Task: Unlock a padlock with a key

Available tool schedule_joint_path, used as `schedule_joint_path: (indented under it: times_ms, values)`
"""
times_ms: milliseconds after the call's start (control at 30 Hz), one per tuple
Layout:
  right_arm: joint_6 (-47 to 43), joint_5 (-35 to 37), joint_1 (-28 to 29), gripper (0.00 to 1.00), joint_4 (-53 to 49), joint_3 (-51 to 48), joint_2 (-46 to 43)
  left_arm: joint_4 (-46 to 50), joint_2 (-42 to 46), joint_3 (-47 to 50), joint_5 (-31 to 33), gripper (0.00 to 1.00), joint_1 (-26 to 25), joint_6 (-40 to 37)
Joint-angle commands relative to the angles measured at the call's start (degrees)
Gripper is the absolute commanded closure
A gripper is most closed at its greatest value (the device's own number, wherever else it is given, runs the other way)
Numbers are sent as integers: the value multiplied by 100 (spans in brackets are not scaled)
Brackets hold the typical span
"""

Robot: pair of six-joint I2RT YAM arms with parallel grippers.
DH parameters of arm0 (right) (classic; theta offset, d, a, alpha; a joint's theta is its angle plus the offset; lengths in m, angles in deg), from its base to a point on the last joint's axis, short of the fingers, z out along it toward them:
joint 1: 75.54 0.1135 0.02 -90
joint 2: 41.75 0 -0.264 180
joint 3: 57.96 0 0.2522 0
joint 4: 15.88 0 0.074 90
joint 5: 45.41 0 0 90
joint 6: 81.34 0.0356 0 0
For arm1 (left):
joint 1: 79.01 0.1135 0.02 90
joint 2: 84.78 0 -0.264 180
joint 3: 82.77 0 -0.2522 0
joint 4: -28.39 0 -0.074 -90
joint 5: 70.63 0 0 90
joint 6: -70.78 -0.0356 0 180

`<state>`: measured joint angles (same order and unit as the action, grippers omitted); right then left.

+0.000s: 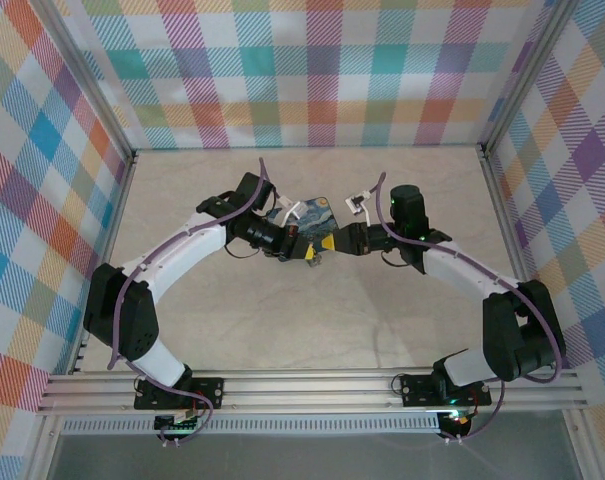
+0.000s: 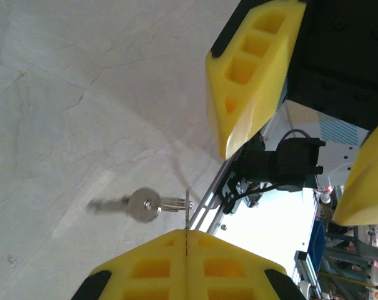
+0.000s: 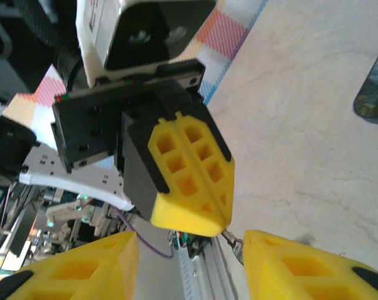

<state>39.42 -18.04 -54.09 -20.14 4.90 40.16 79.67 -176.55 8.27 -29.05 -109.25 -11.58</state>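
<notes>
My left gripper (image 2: pixel 187 234) is shut on a thin silvery key (image 2: pixel 187 209) seen edge-on. A small ring through it carries a second key (image 2: pixel 142 205), which hangs blurred over the table. In the right wrist view the left gripper (image 3: pixel 222 224) shows its shut yellow fingers (image 3: pixel 189 175), with the key's metal tip (image 3: pixel 233 241) poking out below. My right gripper (image 3: pixel 190 253) stands open, its fingers (image 3: pixel 301 265) either side of the left gripper's tip without touching. From above, both grippers (image 1: pixel 310 250) (image 1: pixel 334 243) meet mid-table. The padlock is hidden.
A square dark-blue mat with yellow swirls (image 1: pixel 304 214) lies just behind the two grippers, its edge at the right of the right wrist view (image 3: pixel 373 87). The beige table (image 1: pixel 312 320) is walled by chequered panels, with a metal rail (image 1: pixel 312 385) along the near edge.
</notes>
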Motion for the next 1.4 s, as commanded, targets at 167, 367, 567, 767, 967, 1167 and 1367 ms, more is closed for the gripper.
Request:
schedule_joint_path:
  times_ms: [167, 367, 567, 767, 967, 1167, 1367]
  values:
    - [-369, -391, 17, 53, 184, -196, -13, -74, 202, -162, -371, 100, 0, -142]
    - [-351, -306, 20, 53, 176, -217, 33, -137, 308, -149, -435, 100, 0, -199]
    - [-115, -465, 24, 56, 533, -243, 175, -225, 453, -118, -489, 100, 27, -186]
    - [120, -552, 26, 62, 927, -339, 146, -503, 483, -45, -571, 100, 80, -12]
    - [254, -633, 40, 69, 1100, -366, 97, -591, 458, -27, -583, 100, 80, 45]
    - [305, -636, 61, 76, 1154, -375, 132, -744, 479, 32, -645, 100, 80, 106]
    - [449, -641, 78, 81, 1336, -388, 102, -790, 510, 78, -668, 100, 80, 111]
